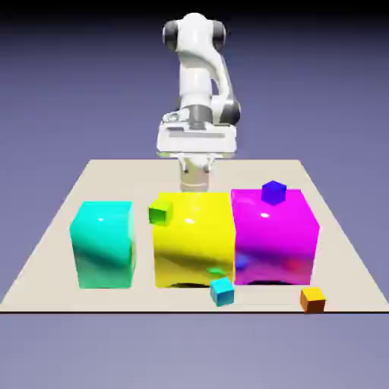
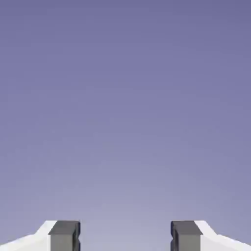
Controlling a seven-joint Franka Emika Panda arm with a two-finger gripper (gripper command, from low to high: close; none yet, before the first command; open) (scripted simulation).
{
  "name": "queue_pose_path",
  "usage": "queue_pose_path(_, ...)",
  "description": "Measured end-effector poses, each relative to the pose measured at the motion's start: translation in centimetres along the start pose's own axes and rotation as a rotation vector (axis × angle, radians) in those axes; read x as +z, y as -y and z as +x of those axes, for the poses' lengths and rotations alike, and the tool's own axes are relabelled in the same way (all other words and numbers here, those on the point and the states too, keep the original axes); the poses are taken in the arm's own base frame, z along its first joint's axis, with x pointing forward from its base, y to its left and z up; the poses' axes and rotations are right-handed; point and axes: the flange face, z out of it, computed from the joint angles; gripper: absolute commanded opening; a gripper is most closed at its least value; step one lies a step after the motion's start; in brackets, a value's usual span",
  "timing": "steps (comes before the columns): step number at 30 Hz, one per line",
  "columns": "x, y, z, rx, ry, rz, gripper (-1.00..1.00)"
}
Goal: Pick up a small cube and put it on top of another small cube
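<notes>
The small teal cube lies on the table just in front of the big yellow block, near the front edge. My gripper hangs behind the yellow block, far back from the teal cube, and its tips show above the block's top edge. In the hand view my gripper is open, its two grey fingertips wide apart with nothing between them. Only the plain blue-violet backdrop shows beyond them.
A large cyan block, the yellow block and a large magenta block stand in a row. A small green cube is at the yellow block's upper left. A small blue cube sits atop the magenta block. A small orange cube lies front right.
</notes>
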Motion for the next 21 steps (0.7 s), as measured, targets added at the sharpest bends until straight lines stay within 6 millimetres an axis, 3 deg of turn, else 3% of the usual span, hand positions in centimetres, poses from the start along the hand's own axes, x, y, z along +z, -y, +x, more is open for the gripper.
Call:
queue_pose_path(10,10.5,3.6,-0.7,-0.113,0.306,-0.276,0.00)
queue_pose_path(21,22.3,4.7,-4.8,-0.221,0.638,-0.569,0.00)
